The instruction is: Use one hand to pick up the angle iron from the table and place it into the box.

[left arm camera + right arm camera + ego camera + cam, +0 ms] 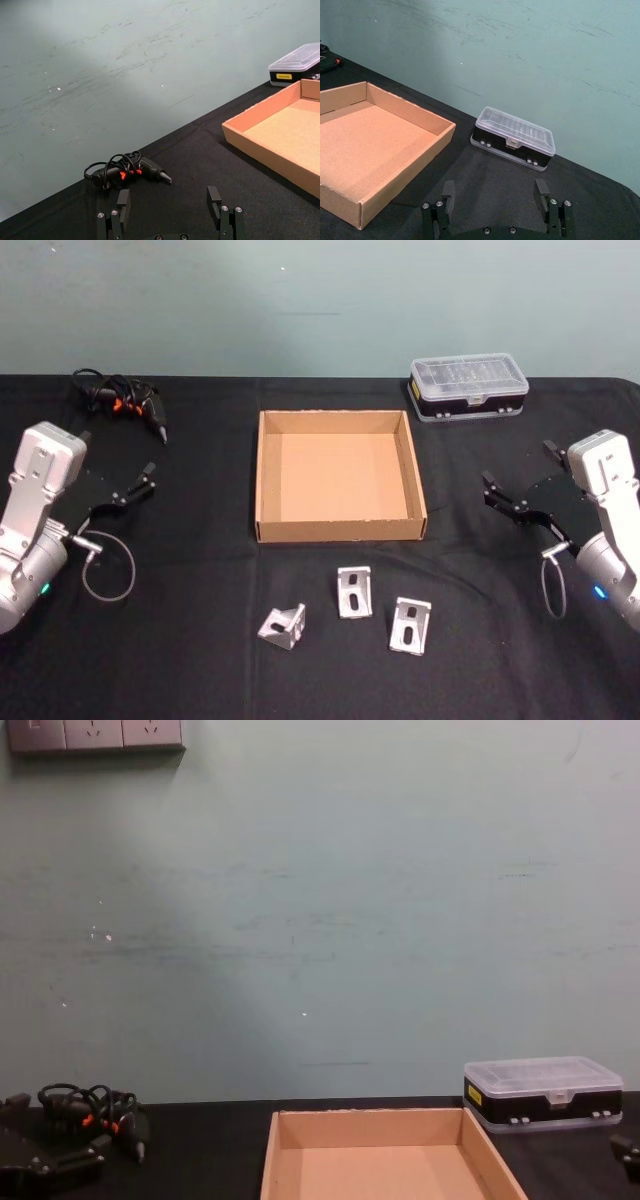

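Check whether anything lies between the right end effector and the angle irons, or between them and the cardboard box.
Nothing visible does. Only bare matte black tabletop lies between the open black claw-like right end effector and the nearest silver metal angle iron, and between the three irons and the near wall of the shallow tan cardboard box.
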Robot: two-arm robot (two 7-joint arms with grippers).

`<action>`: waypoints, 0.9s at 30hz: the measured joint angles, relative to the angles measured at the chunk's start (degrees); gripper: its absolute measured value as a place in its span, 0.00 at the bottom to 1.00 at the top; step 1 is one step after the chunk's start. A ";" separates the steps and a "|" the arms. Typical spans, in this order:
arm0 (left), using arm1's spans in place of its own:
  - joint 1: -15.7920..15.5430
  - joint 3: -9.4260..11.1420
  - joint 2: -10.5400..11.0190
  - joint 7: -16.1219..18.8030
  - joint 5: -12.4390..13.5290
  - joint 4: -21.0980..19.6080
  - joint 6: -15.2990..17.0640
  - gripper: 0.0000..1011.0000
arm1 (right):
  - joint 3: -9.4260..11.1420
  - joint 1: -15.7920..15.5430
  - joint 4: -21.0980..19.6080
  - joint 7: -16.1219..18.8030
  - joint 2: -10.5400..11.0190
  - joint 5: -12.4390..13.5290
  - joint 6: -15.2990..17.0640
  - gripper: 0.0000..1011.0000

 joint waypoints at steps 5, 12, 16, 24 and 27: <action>0.00 0.00 0.00 0.00 0.00 0.00 0.00 0.99 | 0.00 0.00 0.00 0.00 0.00 0.00 0.00 0.99; 0.00 0.00 0.00 0.00 0.00 0.00 0.00 0.99 | 0.00 0.00 0.00 0.00 0.00 0.00 0.00 0.99; 0.00 0.00 0.00 0.00 0.00 0.00 0.00 0.99 | 0.00 0.00 0.00 0.00 0.00 0.00 0.00 0.99; 0.00 0.00 0.00 0.00 0.00 0.00 0.00 0.99 | 0.00 0.00 0.00 0.00 0.00 0.00 0.00 0.99; 0.00 0.00 0.00 0.00 0.00 0.00 0.00 0.99 | 0.00 0.00 0.00 0.00 0.00 0.00 0.00 0.99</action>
